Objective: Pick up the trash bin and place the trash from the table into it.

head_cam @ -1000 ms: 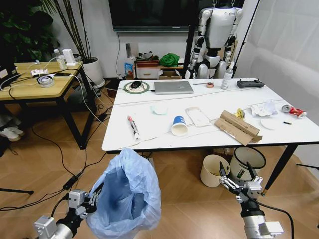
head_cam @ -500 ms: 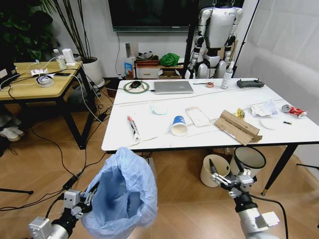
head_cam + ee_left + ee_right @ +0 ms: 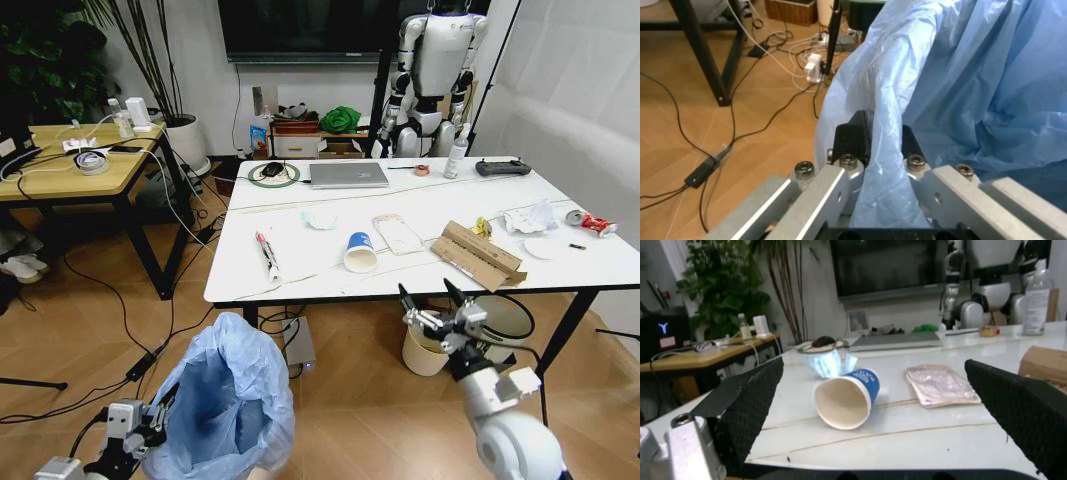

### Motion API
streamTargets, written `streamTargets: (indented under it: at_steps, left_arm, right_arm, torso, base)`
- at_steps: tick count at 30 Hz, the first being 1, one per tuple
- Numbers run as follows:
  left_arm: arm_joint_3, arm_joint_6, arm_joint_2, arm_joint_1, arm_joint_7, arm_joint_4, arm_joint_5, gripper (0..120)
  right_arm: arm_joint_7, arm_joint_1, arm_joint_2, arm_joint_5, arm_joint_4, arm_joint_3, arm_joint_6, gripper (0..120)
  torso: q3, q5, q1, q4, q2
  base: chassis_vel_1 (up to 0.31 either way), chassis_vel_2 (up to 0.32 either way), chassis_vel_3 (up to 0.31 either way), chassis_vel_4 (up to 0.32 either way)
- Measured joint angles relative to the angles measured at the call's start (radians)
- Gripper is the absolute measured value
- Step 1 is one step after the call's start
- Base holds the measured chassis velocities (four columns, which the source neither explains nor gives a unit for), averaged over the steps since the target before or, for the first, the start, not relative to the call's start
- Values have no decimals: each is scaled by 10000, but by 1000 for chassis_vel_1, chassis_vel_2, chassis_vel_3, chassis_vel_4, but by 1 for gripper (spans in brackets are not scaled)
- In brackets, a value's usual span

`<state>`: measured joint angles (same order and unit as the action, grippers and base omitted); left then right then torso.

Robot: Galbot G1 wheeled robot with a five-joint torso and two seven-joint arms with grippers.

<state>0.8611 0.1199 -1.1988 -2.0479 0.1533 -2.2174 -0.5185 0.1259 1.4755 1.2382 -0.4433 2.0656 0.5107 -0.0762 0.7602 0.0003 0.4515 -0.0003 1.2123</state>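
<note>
I have the right gripper (image 3: 432, 306) spread wide, its two fingers well apart and holding nothing, raised to just in front of the near black edge of the table (image 3: 300, 270), a little right of centre in the head view. From its wrist camera the dark pads (image 3: 747, 405) frame the blue-white paper cup (image 3: 847, 395), which lies on its side with the open mouth toward me, so I judge this height and spread are set for a straight reach in over the edge to take the cup by its wall. Behind the cup sit a crumpled pale tissue (image 3: 830, 362) and a flat clear packet (image 3: 940, 385). The left gripper (image 3: 877, 145) is pinched tight on a fold of the light-blue liner of the trash bin (image 3: 225, 400), low at the lower left of the head view, with the bag's mouth gaping upward; I hold it there so the opening stays clear and close beside the table for a drop. On the table top the remaining trash is spread out: a pen (image 3: 266, 252) at the left, torn brown cardboard (image 3: 476, 255) to the right of the cup, a paper plate (image 3: 545, 248) and a crushed red can (image 3: 590, 222) at the far right.
</note>
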Motion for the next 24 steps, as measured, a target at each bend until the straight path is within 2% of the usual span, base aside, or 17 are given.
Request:
streamTargets:
  at_steps: [2, 5, 7, 15, 24]
  left_arm:
    - [0, -1, -155, -22, -14, -84, 50, 1]
    - [1, -26, -875, -27, -76, -403, 257, 1]
    - [22, -49, -1185, -24, -95, -515, 332, 1]
    - [-28, -54, -1720, -158, -106, -651, 416, 1]
    - [-237, 292, -1904, 8, -440, -477, 9, 1]
  right_arm:
    - [-75, -225, -188, -189, -152, -89, 150, 100]
    - [-336, -1191, -817, -624, -1167, -770, 728, 100]
    - [-419, -1904, -867, -715, -1818, -1265, 1034, 100]
    - [-384, -3739, -533, -795, -3360, -2319, 1080, 100]
    - [-209, -4598, -637, -794, -4429, -2761, 1005, 100]
  torso:
    - [-1, -2, -1, 2, -3]
    - [-6, -1, -5, 0, -12]
    - [-8, 0, -6, 1, -17]
    - [-12, -1, -10, 4, -25]
    - [-15, -3, -13, 0, -30]
  base:
    - [0, 0, 0, 0]
    - [0, 0, 0, 0]
    - [0, 0, 0, 0]
    - [0, 0, 0, 0]
    - [0, 0, 0, 0]
